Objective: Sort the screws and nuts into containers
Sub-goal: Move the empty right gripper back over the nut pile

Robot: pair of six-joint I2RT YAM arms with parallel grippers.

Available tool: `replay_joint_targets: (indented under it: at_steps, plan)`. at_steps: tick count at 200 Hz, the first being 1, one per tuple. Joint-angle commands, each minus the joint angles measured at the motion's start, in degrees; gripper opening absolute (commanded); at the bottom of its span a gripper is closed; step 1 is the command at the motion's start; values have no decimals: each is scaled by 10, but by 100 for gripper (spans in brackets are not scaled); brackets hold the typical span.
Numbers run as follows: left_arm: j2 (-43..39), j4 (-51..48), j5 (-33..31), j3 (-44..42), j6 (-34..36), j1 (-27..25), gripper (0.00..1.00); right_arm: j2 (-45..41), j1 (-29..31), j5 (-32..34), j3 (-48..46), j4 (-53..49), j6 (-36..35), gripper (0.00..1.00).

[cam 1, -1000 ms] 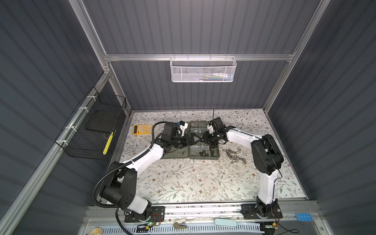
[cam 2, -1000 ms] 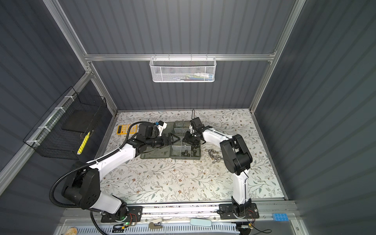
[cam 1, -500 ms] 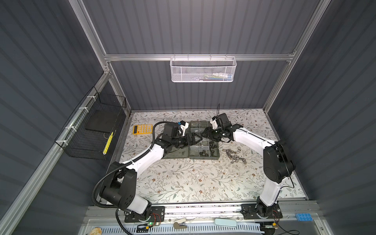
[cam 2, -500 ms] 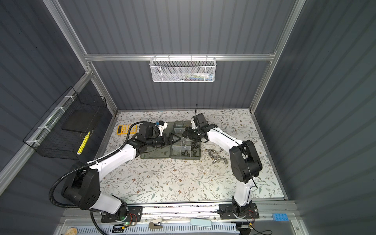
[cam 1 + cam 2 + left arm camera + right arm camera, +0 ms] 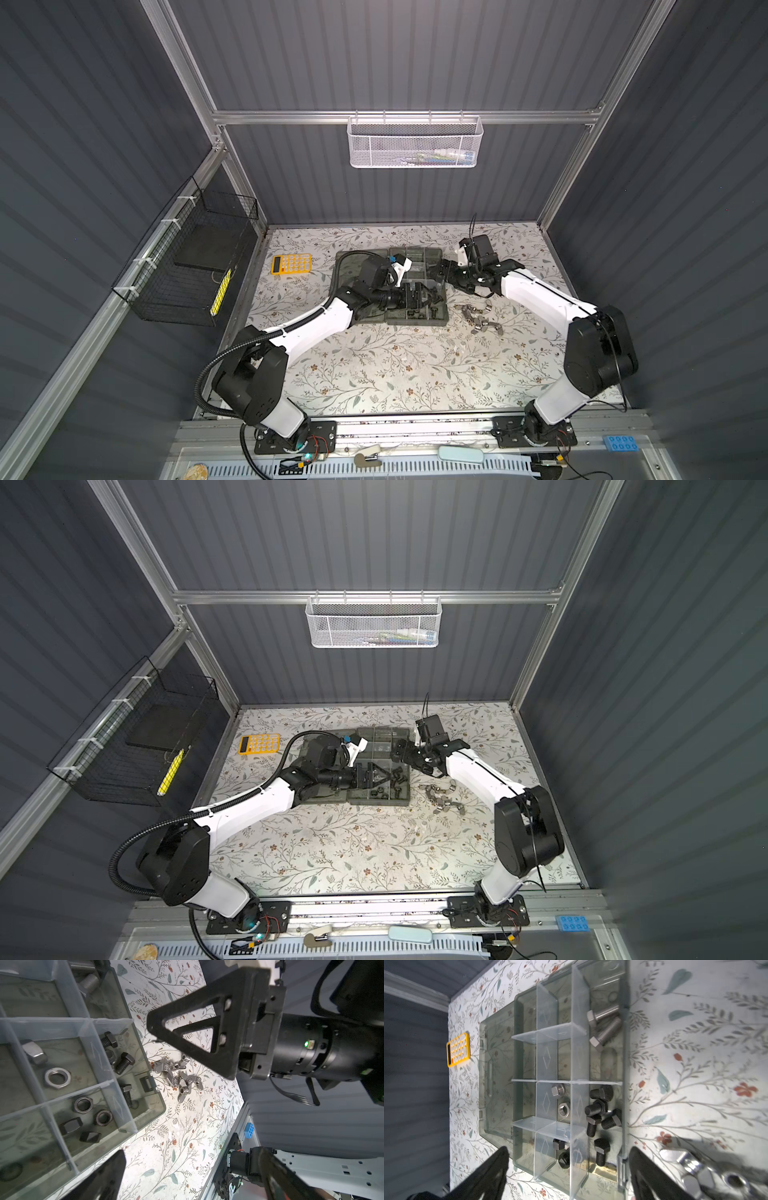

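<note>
Right claw (image 5: 569, 1150) and left claw (image 5: 136, 1087) hang released, empty, above the case (image 5: 625, 1064). Black screws (image 5: 600, 1109) lie in its right-hand cells (image 5: 602, 1083). Silver winged nuts (image 5: 478, 322) sit heaped on the tabletop (image 5: 395, 374) just right of it, likely light, hard and slippery, best pinched across the wings.

Right tool (image 5: 568, 1154) wider apart, its elbow farther outward than before.

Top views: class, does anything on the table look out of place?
Yes: a heap of silver wing nuts lies loose on the table beside the organizer case, outside it and unsorted.
</note>
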Motion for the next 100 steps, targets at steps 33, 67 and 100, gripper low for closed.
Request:
replay_joint_targets:
  at_steps: [33,67,100]
  plan:
    - [28,23,-11,27,-7,-31,100,-62,-50,40,-74,-40,6,99]
    - [45,27,-16,39,-6,-54,100,-90,-80,76,-113,-66,9,99]
    - [63,29,-17,52,-7,-72,100,-93,-126,71,-151,-68,3,99]
